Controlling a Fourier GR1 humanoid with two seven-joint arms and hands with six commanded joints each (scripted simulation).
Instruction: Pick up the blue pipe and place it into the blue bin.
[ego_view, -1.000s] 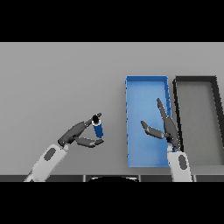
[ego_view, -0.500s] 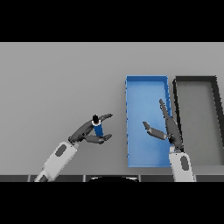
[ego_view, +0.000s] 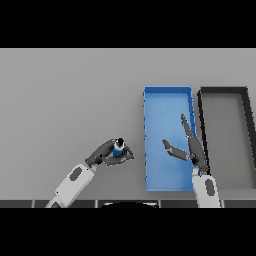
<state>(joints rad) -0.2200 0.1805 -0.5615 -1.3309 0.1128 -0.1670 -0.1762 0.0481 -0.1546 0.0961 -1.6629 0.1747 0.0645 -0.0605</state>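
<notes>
The left hand (ego_view: 107, 154) has its fingers and thumb curled round the blue pipe (ego_view: 118, 148), holding it upright over the grey counter (ego_view: 65, 100), just left of the blue bin (ego_view: 167, 95). The pipe's dark top end shows above the fingers. The right hand (ego_view: 192, 147) is over the blue bin's right side, fingers straight and thumb spread, holding nothing. A dark bin (ego_view: 222, 91) sits just beside the blue bin, on its right.

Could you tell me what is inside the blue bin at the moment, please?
The blue bin holds no object: its blue floor shows bare. The right robot hand hovers over it, hiding part of the floor. The blue pipe is outside, in the left robot hand.
</notes>
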